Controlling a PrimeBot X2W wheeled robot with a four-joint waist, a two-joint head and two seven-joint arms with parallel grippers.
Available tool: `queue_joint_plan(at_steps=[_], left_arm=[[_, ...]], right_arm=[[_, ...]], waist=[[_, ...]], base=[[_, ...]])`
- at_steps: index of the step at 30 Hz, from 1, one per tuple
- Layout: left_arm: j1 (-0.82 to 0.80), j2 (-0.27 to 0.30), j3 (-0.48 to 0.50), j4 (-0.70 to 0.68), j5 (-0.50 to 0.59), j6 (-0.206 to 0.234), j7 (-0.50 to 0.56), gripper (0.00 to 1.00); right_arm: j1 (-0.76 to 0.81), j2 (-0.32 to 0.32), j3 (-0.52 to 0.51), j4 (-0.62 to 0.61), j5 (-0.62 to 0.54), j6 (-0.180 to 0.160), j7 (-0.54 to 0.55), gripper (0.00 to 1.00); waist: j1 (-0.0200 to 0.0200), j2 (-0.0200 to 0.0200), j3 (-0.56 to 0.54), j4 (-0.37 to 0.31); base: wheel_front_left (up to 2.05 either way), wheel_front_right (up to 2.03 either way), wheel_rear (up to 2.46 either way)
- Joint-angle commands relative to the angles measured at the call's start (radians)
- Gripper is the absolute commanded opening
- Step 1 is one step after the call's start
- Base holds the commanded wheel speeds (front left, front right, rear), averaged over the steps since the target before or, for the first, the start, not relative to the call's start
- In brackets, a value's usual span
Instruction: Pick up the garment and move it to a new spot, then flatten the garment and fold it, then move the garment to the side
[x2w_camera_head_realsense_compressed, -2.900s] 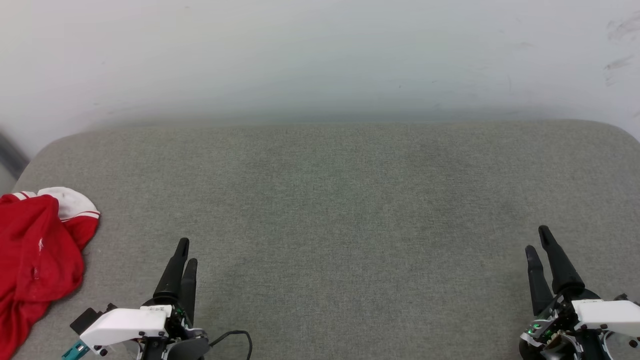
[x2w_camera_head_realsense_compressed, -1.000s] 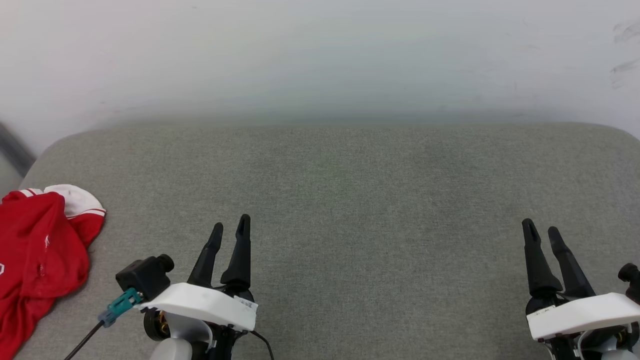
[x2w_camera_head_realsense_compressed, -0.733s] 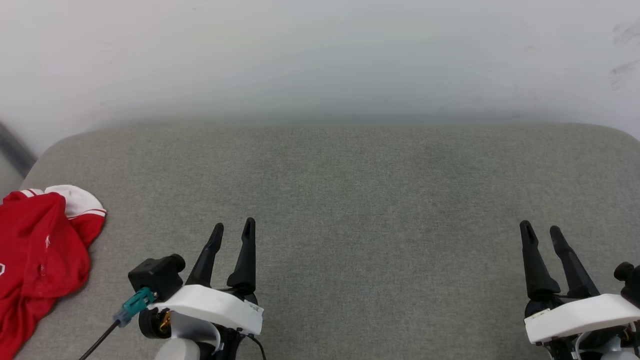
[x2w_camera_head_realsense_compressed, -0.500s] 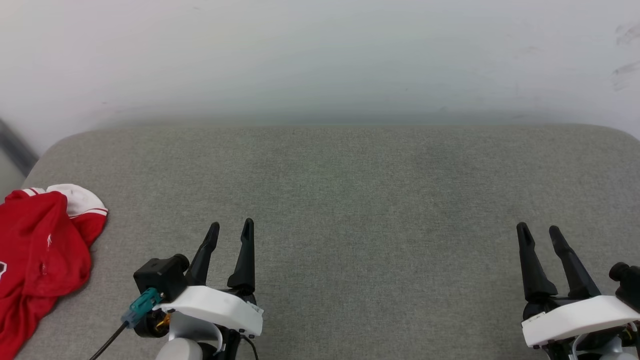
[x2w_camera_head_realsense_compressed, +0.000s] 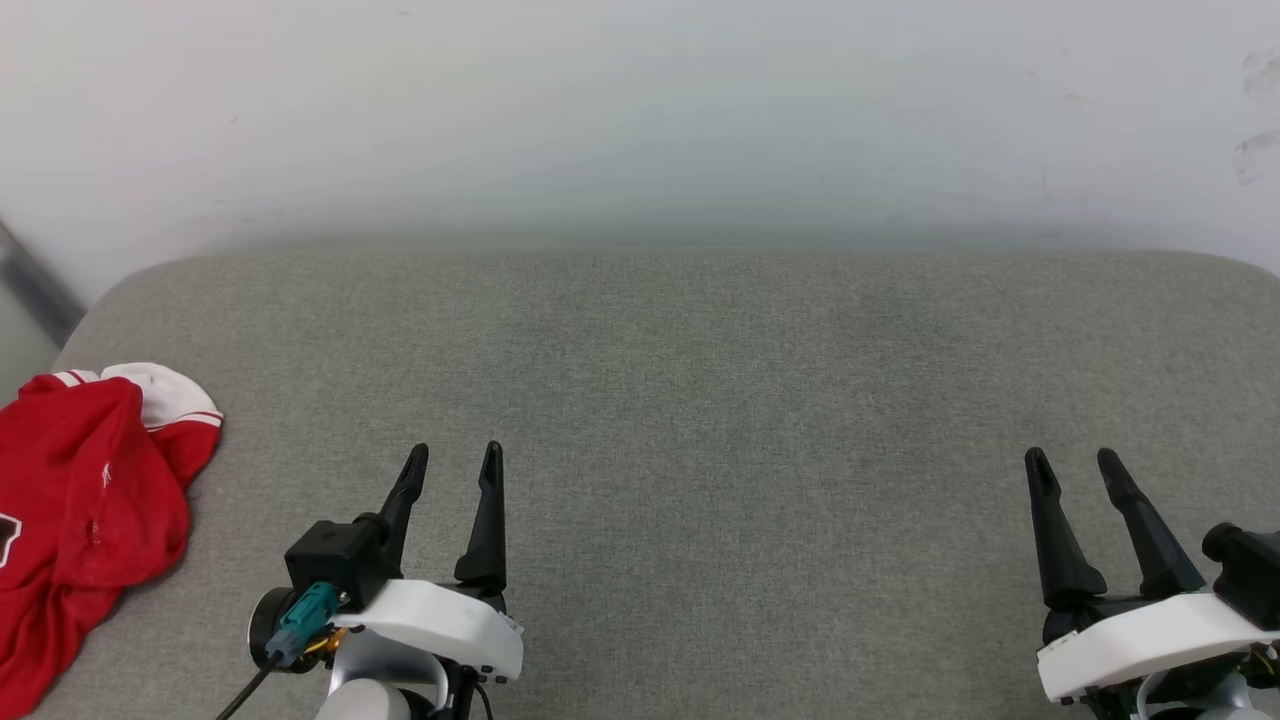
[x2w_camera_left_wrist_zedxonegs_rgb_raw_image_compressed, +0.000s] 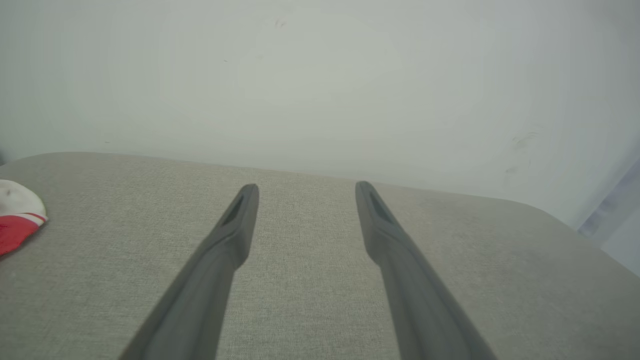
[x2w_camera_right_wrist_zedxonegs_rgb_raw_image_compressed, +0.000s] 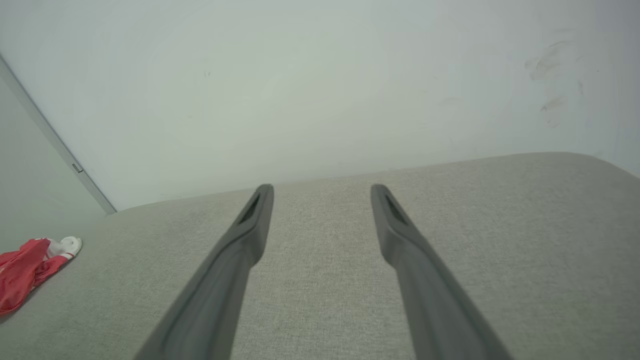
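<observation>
The garment (x2w_camera_head_realsense_compressed: 85, 510), a red shirt with a white sleeve and red-white trim, lies crumpled at the left edge of the grey padded surface (x2w_camera_head_realsense_compressed: 700, 380), partly cut off by the picture's edge. Its sleeve end (x2w_camera_left_wrist_zedxonegs_rgb_raw_image_compressed: 17, 215) shows at the left of the left wrist view, and the garment (x2w_camera_right_wrist_zedxonegs_rgb_raw_image_compressed: 30, 270) is small at the far left of the right wrist view. My left gripper (x2w_camera_head_realsense_compressed: 453, 462) hovers open at the lower left, well to the right of the garment, with nothing between its fingers. My right gripper (x2w_camera_head_realsense_compressed: 1073, 462) stands open and empty at the lower right.
A pale wall (x2w_camera_head_realsense_compressed: 640, 110) rises right behind the surface's far edge. The surface has rounded corners at the far left (x2w_camera_head_realsense_compressed: 120, 290) and far right. A dark vertical strip (x2w_camera_right_wrist_zedxonegs_rgb_raw_image_compressed: 55, 145) runs down the wall at the left. A black cable (x2w_camera_head_realsense_compressed: 245, 690) trails from my left wrist.
The head camera has shifted slightly. My left gripper has drawn back a little and turned, its camera block now nearer the fingers. The right gripper drifted slightly left. The garment has not moved.
</observation>
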Motion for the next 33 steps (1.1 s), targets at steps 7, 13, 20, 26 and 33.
queue_joint_plan(at_steps=[7,13,20,26,33], left_arm=[[-0.004,0.004,-0.007,0.016,0.071,-0.003,-0.022,1.00],[-0.010,0.001,-0.018,0.037,0.123,-0.004,-0.039,1.00],[-0.018,-0.002,-0.026,0.053,0.165,0.001,-0.052,1.00],[-0.016,-0.003,-0.026,0.065,0.188,0.004,-0.063,1.00],[-0.013,-0.005,-0.017,0.074,0.163,-0.002,-0.068,1.00]], right_arm=[[0.010,-0.003,-0.012,-0.010,-0.078,0.000,0.007,1.00],[0.014,0.002,-0.016,-0.009,-0.135,0.000,0.001,1.00],[0.018,0.006,-0.018,-0.009,-0.180,0.000,-0.005,1.00],[0.021,0.007,-0.015,-0.009,-0.216,0.000,-0.011,1.00],[0.020,0.010,-0.015,0.003,-0.221,0.000,-0.020,1.00]], waist=[[0.0000,0.0000,-0.003,0.003],[0.0000,0.0000,-0.003,0.005],[-0.0001,0.0000,-0.005,0.007],[-0.0001,0.0000,-0.006,0.010],[-0.0001,0.0000,-0.007,0.016]], base=[[0.00,0.00,0.00],[0.00,0.00,0.00],[0.00,0.00,0.00],[0.00,0.00,0.00],[0.00,0.00,0.00]])
